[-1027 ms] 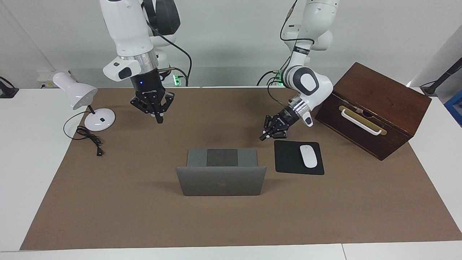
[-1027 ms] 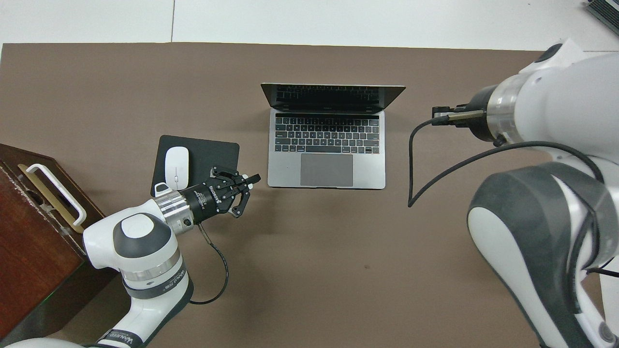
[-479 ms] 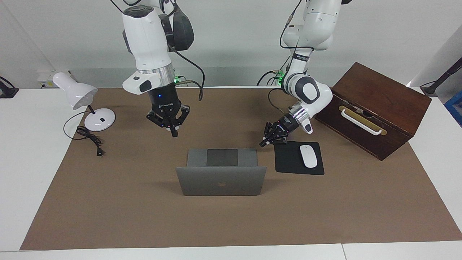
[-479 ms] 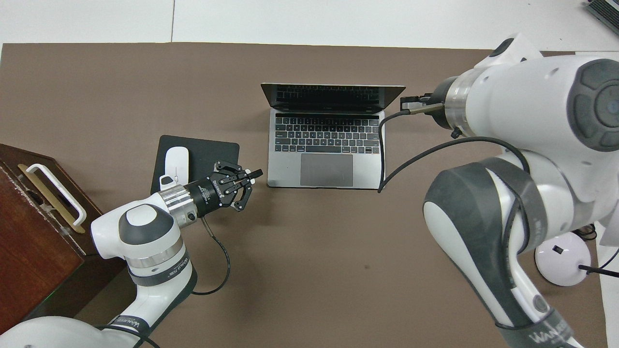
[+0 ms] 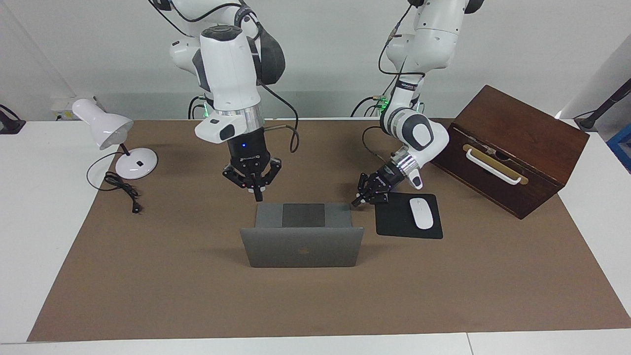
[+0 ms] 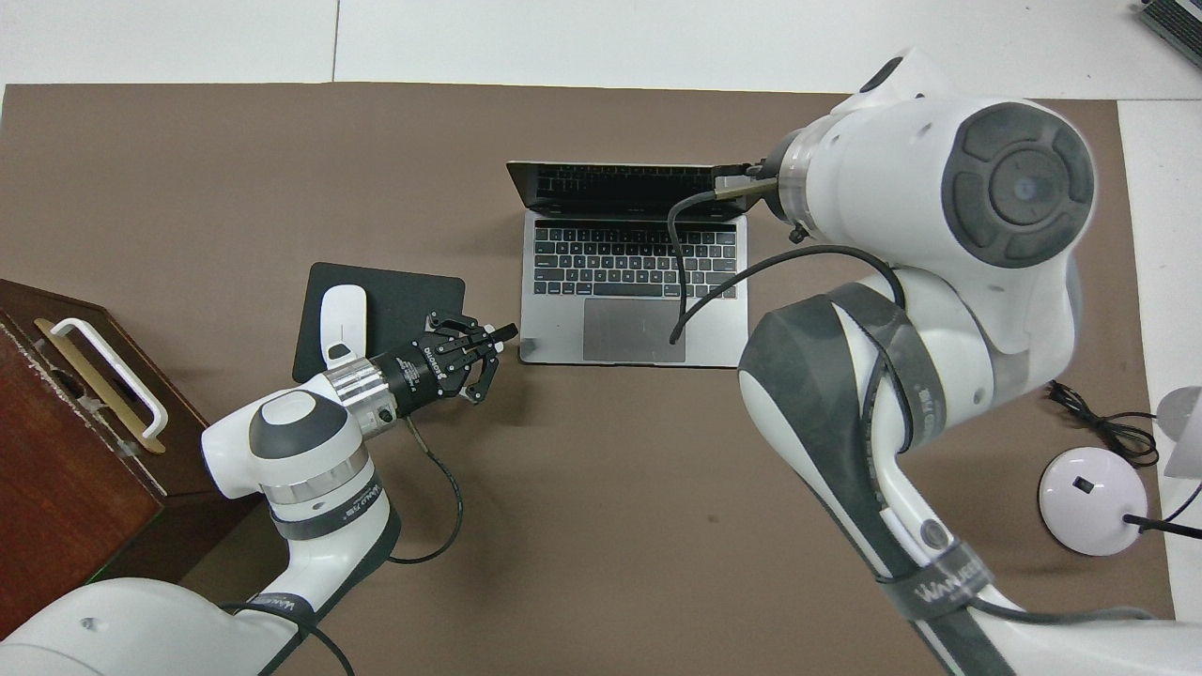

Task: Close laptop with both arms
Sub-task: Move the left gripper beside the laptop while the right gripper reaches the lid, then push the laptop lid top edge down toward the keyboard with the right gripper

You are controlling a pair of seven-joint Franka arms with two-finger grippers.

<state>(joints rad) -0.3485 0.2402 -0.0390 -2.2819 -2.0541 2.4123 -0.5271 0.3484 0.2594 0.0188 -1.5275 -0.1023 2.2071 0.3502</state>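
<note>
Both pincers looked shut and held nothing. Left pincer (image 5: 356,201) sat low beside the open laptop (image 5: 301,246)'s near corner; right pincer (image 5: 257,195) hung above its right side, laptop mid-counter (image 5: 148,276).

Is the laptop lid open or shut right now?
Open. The laptop lid stands upright, and the overhead view shows its keyboard and trackpad uncovered; neither gripper touches the lid.

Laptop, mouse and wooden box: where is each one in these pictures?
Laptop (image 5: 301,251), facing view, on the lid's back.
Mouse (image 5: 421,213), facing view, on its white top.
Wooden box (image 5: 522,129), facing view, on its sloping top.
</note>
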